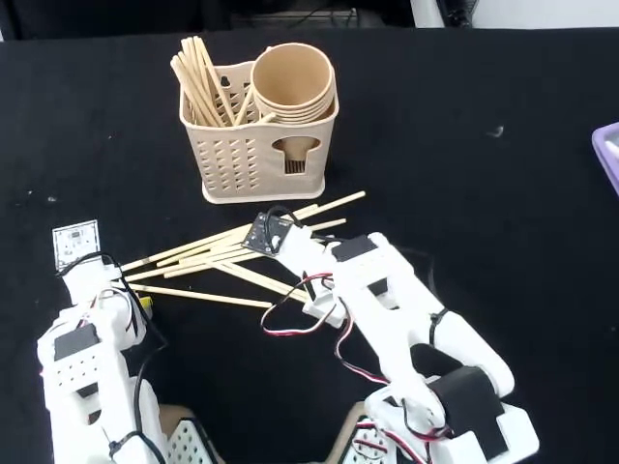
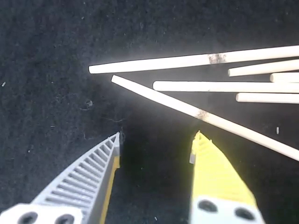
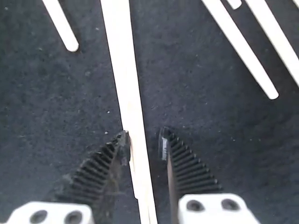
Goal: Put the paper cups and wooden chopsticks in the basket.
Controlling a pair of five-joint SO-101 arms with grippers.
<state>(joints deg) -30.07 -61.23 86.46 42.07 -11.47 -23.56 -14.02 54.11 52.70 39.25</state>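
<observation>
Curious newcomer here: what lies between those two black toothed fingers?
Two pale wooden chopsticks, lying on the black table, as the right wrist view shows.

Bright, even light casts faint shadows on the black table [image 1: 503,242].

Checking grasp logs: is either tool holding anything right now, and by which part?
Nothing clamped. Right tool straddles two wooden chopsticks along their shafts, gap on one side. Left tool open and empty.

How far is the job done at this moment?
Done: the paper cups stand stacked in the basket, with several chopsticks beside them. In hand: the right tool, open, straddles two chopsticks on the table. Left: the loose chopsticks lying on the table; the left tool is open near their ends.
</observation>
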